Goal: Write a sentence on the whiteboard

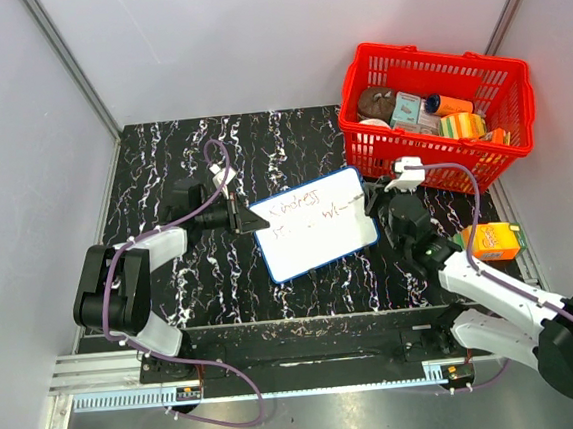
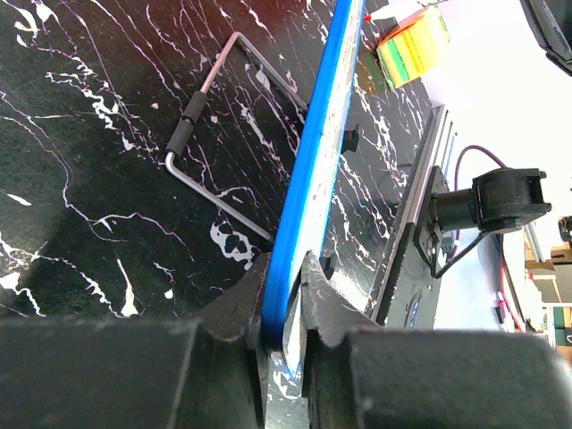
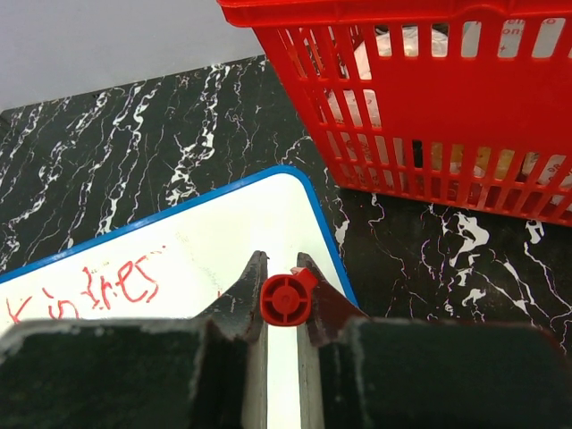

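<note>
Lying between the two grippers, the whiteboard (image 1: 315,222) has its long axis running across the tabletop (image 1: 163,175) from left to right. It is skewed so that its right end sits farther from the arm bases than its left end. The sentence (image 1: 301,205), in red, follows the same slant: a first line reading roughly "Kindness" along the far edge, then a few marks under it that I cannot read. The near half of the white face is blank.

The left gripper (image 1: 239,217) meets the board at its left short edge. Its wrist view shows the jaws narrow, pinching the blue frame (image 2: 308,179) edge-on, so the board extends straight ahead of that gripper.

The right gripper (image 1: 374,199) stands at the opposite short edge, near the far right corner, closed around a red marker (image 3: 286,299) whose butt end faces its camera. The tip is hidden below the jaws, so whether it touches the surface cannot be told. From this gripper the written words lie to the left and the frame passes just to the right. The red basket (image 1: 438,111) is ahead and right, near the board but apart from it.

The right arm is the nearer one for writing. I judge the next strokes call for travel along the long axis, away from the left gripper, continuing the second line.
</note>
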